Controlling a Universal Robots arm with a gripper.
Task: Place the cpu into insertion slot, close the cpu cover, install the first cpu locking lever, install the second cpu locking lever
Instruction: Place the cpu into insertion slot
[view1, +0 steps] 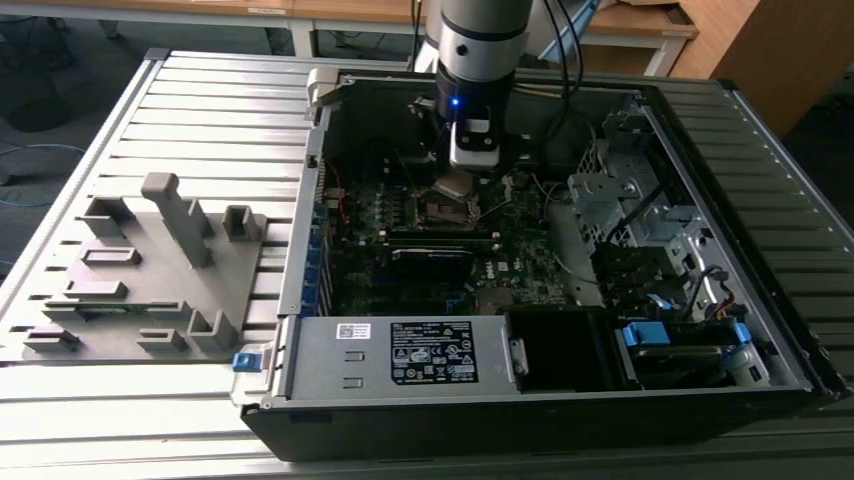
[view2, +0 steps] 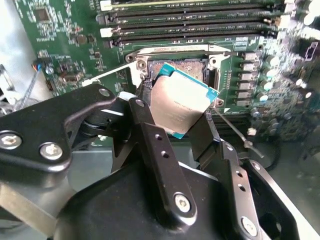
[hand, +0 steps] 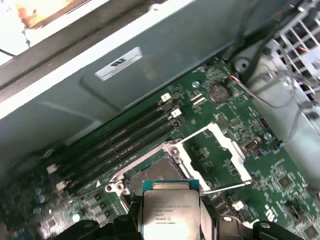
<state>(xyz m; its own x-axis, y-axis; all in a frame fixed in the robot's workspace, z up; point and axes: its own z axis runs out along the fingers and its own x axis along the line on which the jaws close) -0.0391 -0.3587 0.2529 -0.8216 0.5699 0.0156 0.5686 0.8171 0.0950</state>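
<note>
In the exterior view, the end effector (view1: 455, 182) hangs inside the computer case (view1: 747, 130). The second wrist view shows it gripping the cpu (view2: 180, 105), tilted just above the insertion slot (view2: 192, 67). Placing is under way and seemingly needs levelling. The first wrist view adds the cpu cover (hand: 231, 146), standing open.

The exterior view stands off the arm, high above one side of the open computer case (view1: 534, 425). It looks down and across the slatted tabletop (view1: 200, 100), with the whole case in frame and the arm (view1: 478, 60) hanging in at the far side. Both wrist views sit close over the motherboard (view2: 60, 45), looking steeply down past the tool (view2: 177, 110) at the cpu (view2: 182, 100) it grips. They share the socket (view2: 192, 67) and the memory slots (view2: 190, 25), which the exterior view shows small beneath the arm
</note>
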